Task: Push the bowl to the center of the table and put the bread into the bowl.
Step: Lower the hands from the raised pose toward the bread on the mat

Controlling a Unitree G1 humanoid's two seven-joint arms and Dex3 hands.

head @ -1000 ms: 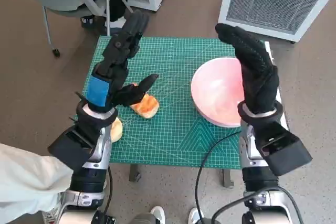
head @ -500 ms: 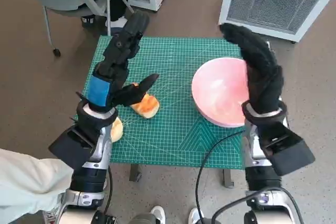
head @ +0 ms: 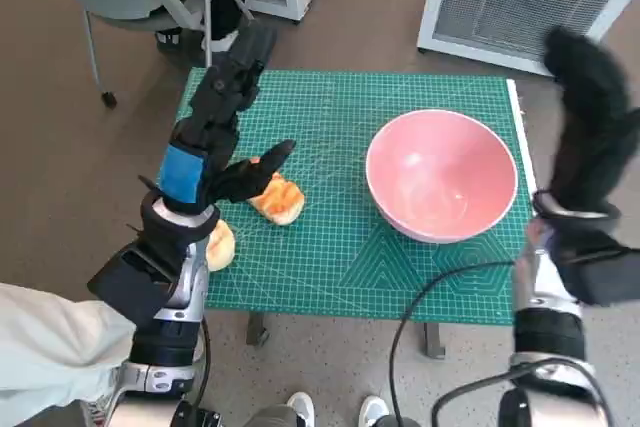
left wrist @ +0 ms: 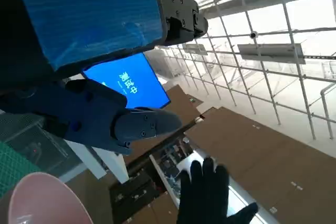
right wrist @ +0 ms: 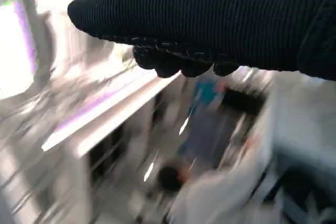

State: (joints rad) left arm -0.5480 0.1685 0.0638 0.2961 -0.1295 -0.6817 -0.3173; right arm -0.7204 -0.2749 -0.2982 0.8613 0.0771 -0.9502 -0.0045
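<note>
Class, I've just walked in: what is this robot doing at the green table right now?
Neither robot hand holds anything. The pink bowl sits empty on the right side of the green mat, not yet at the center. The right hand is raised beside the table's right edge, clear of the bowl. The left hand hovers open above the left side, over a piece of bread lying on the mat. A second bread piece lies near the mat's left edge.

Glossy pink bowl (head: 441, 175), matt gridded mat (head: 340, 247), knitted right robot hand (head: 592, 122).
</note>
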